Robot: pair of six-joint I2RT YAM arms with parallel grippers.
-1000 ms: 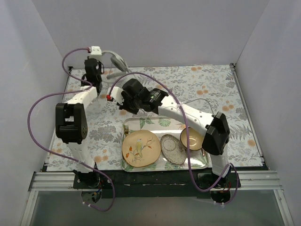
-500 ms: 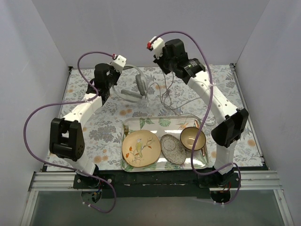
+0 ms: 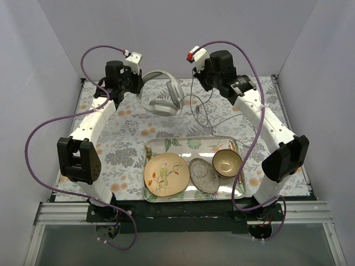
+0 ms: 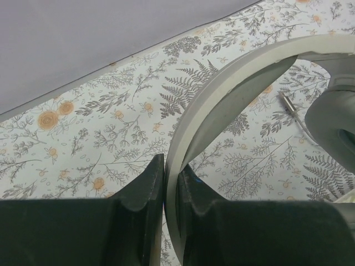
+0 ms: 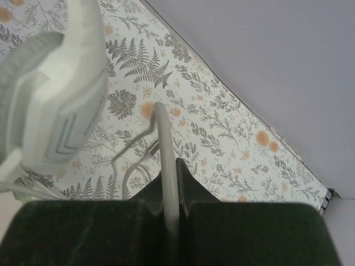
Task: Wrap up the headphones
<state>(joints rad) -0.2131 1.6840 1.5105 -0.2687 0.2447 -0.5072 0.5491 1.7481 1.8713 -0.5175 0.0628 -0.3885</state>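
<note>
The light grey headphones [image 3: 162,95] hang above the back of the floral table, between the two grippers. My left gripper [image 3: 135,83] is shut on the arched headband [image 4: 233,94], which runs between its jaws in the left wrist view [image 4: 171,183]. One ear cup [image 4: 333,119] shows at the right there. My right gripper [image 3: 198,82] is shut on the thin grey cable [image 5: 164,144], which passes between its jaws in the right wrist view [image 5: 171,188]. The cable [image 3: 201,113] hangs in loops down to the table. An ear cup [image 5: 52,105] is close on the left in that view.
A floral tray [image 3: 183,145] at the near middle holds a yellow bird plate [image 3: 166,174], a speckled grey oval dish [image 3: 203,175] and a brown bowl [image 3: 227,163]. White walls close in the back and both sides. Purple arm cables [image 3: 44,130] loop beside the arms.
The right arm swung from the left middle to the back right, gripping the cable. The left arm moved the headphones to the right and still holds them up, headband upright.
</note>
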